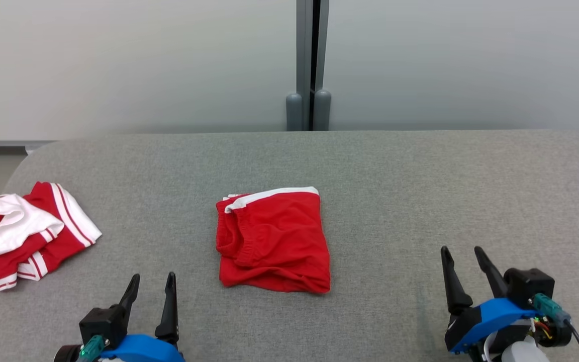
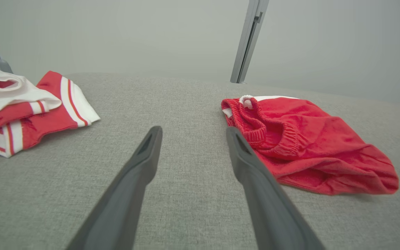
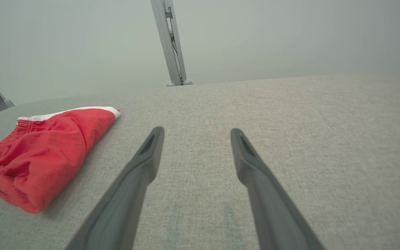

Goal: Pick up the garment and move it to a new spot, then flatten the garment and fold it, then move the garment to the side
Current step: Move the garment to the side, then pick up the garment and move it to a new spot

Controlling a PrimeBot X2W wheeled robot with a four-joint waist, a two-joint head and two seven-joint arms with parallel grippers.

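Note:
A red garment (image 1: 273, 241) with a white edge band lies folded into a rough square at the middle of the grey table (image 1: 395, 181). It also appears in the left wrist view as the garment (image 2: 311, 146), to the right of my fingers, and in the right wrist view as the garment (image 3: 43, 149), to their left. My left gripper (image 1: 153, 279) stands open at the lower left, a short way left of the garment and empty. At the lower right my right gripper (image 1: 463, 251) is open and empty, well right of the garment.
A heap of red and white clothes (image 1: 23, 234) lies at the table's left edge, also seen as the heap (image 2: 23, 111) in the left wrist view. A grey post (image 1: 309, 65) rises behind the table against a pale wall.

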